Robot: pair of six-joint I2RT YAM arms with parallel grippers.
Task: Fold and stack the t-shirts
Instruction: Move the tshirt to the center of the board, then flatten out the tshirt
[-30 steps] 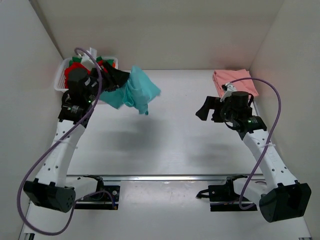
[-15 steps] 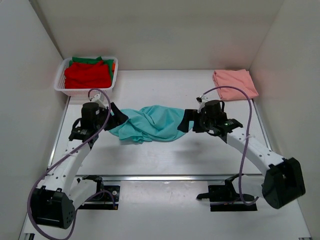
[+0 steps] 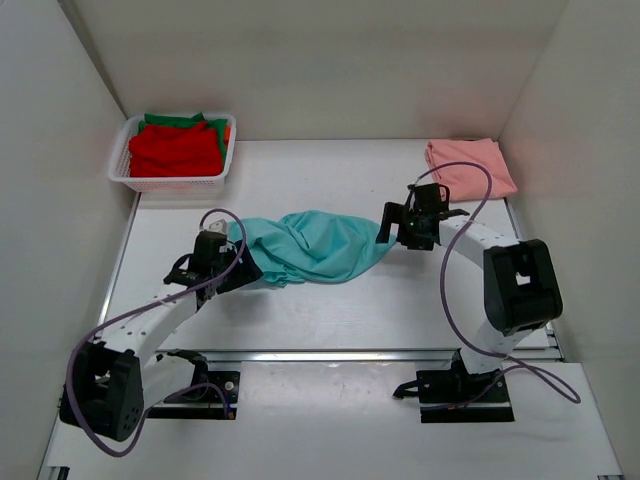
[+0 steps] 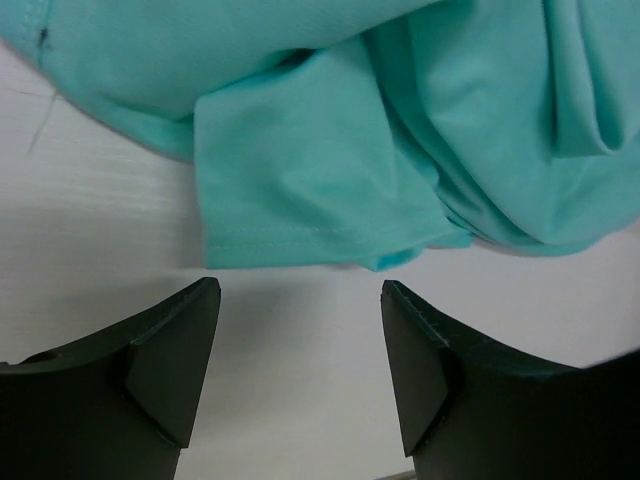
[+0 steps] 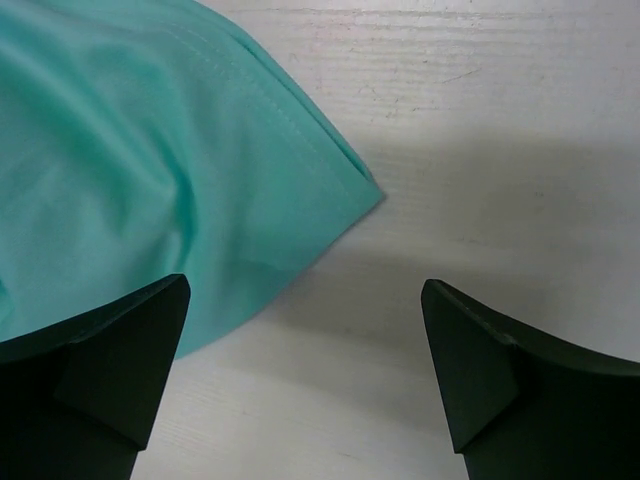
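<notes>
A teal t-shirt (image 3: 312, 247) lies crumpled in a long heap on the table's middle. My left gripper (image 3: 238, 266) is open and empty at its left end; in the left wrist view (image 4: 300, 350) a teal sleeve (image 4: 310, 200) lies just beyond the fingertips. My right gripper (image 3: 391, 226) is open and empty at the shirt's right end; in the right wrist view (image 5: 305, 370) the teal hem (image 5: 150, 180) lies at upper left. A folded salmon pink t-shirt (image 3: 468, 165) lies at the back right. Red (image 3: 172, 150), green (image 3: 175, 120) and orange (image 3: 229, 131) shirts sit in the basket.
The white mesh basket (image 3: 166, 181) stands at the back left corner. White walls close the table on the left, back and right. A metal rail (image 3: 320, 355) runs along the near edge by the arm bases.
The teal shirt went from hanging by the basket to lying on the table's middle. The left gripper has since drawn nearer, the right one has drawn back to the right; both are off the cloth.
</notes>
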